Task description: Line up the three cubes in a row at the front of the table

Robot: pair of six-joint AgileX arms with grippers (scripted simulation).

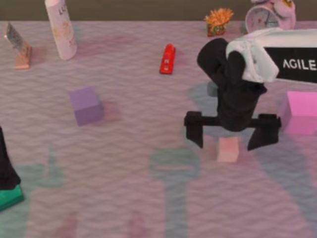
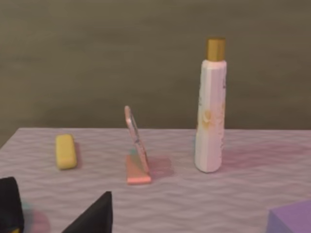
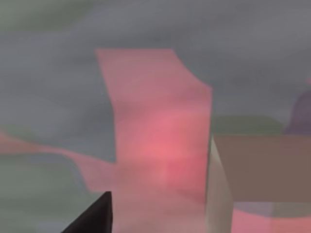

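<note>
The small pale pink cube (image 1: 228, 149) sat flat on the table (image 1: 148, 99), right of the frame's centre. The medium dull purple cube (image 1: 86, 105) stood left of centre, turned slightly askew. The larger bright pink cube (image 1: 301, 112) lay at the right edge, partly cut off.
</note>
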